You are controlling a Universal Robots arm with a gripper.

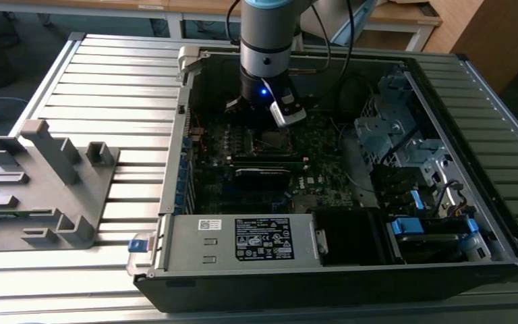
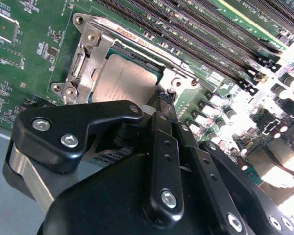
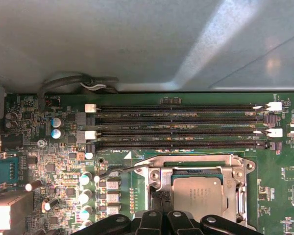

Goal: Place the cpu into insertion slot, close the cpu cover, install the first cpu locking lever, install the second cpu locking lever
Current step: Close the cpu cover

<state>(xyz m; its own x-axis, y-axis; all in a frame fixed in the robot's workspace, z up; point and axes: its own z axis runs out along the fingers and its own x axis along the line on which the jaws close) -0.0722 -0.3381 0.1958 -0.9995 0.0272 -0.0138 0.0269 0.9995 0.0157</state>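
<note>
The hand is being held closed at the insertion slot, the cpu being framed by the cpu cover.

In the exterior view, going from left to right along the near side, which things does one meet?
grey plastic fixture → small blue tab → white-labelled power-supply box → black block → blue drive latch

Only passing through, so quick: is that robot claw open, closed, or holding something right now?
Gripper: fingers closed beside the cpu cover; whether they pinch anything cannot be told.
</note>
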